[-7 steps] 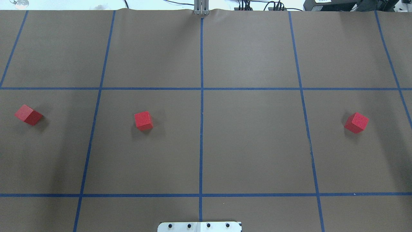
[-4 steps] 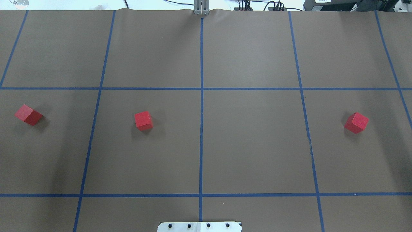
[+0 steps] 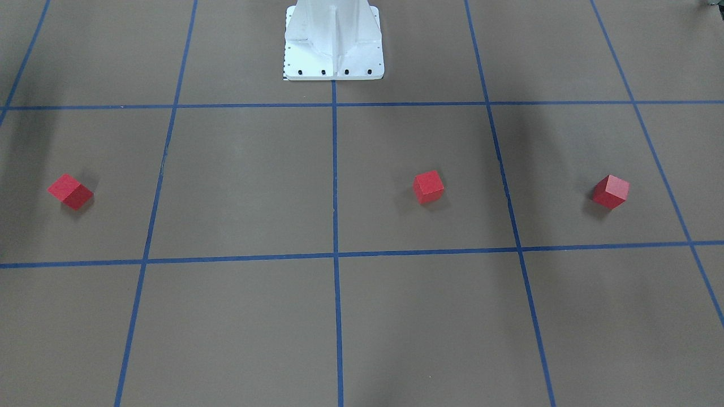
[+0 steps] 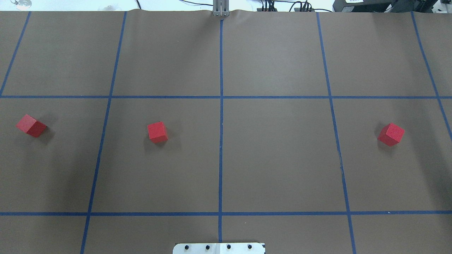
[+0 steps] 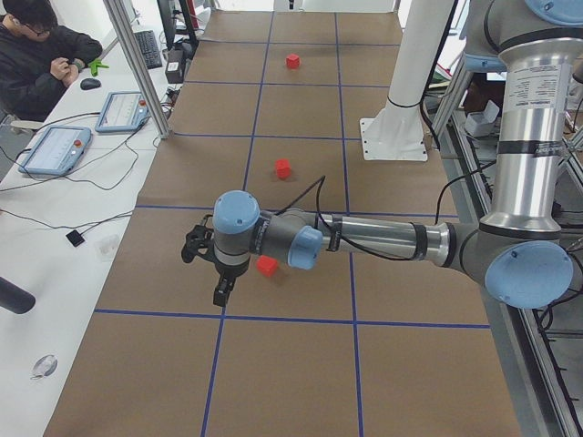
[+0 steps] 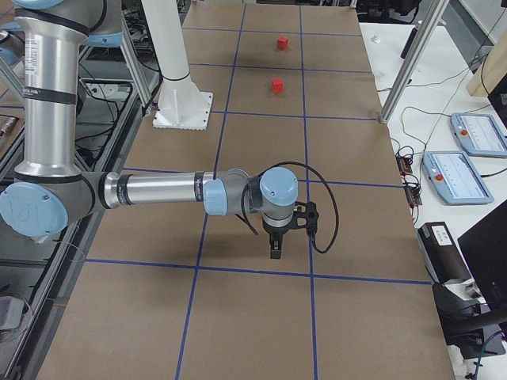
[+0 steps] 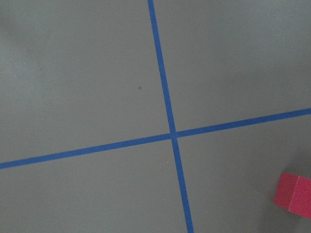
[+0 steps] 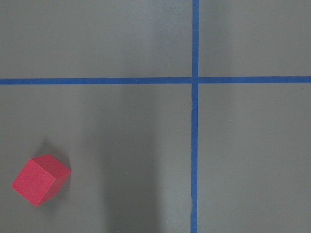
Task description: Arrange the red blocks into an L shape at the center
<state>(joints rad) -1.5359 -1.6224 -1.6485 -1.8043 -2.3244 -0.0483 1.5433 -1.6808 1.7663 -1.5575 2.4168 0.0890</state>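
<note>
Three small matte red cubes [image 4: 157,132] are laid well apart in a row, on the robot's side of the central blue tape crossing [image 4: 221,97]; the jaw spacing of the left gripper [image 5: 221,289] and right gripper [image 6: 275,248] cannot be told

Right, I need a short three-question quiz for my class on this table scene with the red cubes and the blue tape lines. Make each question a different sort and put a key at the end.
1. Count: how many small matte red cubes lie on the brown gridded paper surface?
2. True or false: two of the cubes touch each other.
3. In the overhead view, how many cubes lie left of the middle lengthwise blue tape line? A) none B) one C) two D) three

Key: 1) three, all in one row of grid squares; 2) false, all three stand well apart; 3) C.
</note>
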